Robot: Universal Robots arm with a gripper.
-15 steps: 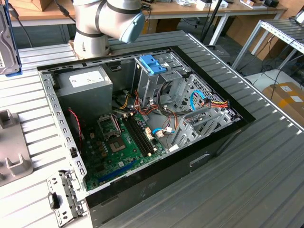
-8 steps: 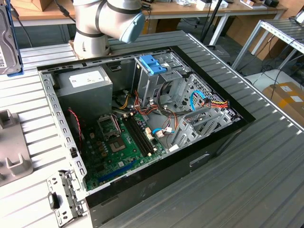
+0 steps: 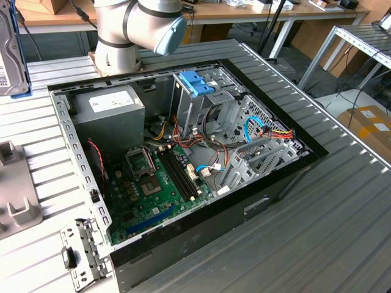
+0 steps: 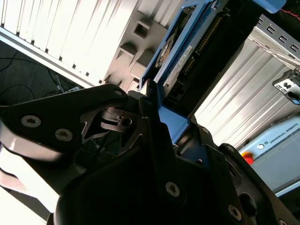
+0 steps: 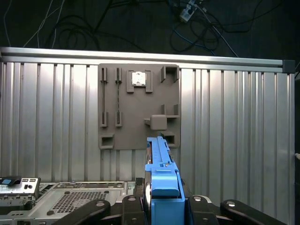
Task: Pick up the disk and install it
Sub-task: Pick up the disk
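The disk (image 5: 161, 173) stands edge-on in its light-blue carrier frame, with my gripper (image 5: 161, 208) shut on its blue end; black fingers (image 5: 213, 206) flank it on both sides. In the second wrist view the disk (image 4: 187, 51) runs away from the black gripper linkage (image 4: 117, 124), its connector edge showing. In the exterior view the disk (image 3: 11, 52) hangs in the air at the far left edge, well off the open computer case (image 3: 183, 152). It is above the ribbed table near the grey fixture plate (image 5: 138, 105).
The case lies open with the motherboard (image 3: 153, 183), the power supply (image 3: 110, 113) and an upright metal drive cage topped by a blue bracket (image 3: 197, 82). A grey fixture (image 3: 12, 195) and a loose metal bracket (image 3: 79, 256) lie on the exterior view's left. The arm's base (image 3: 119, 36) stands behind the case.
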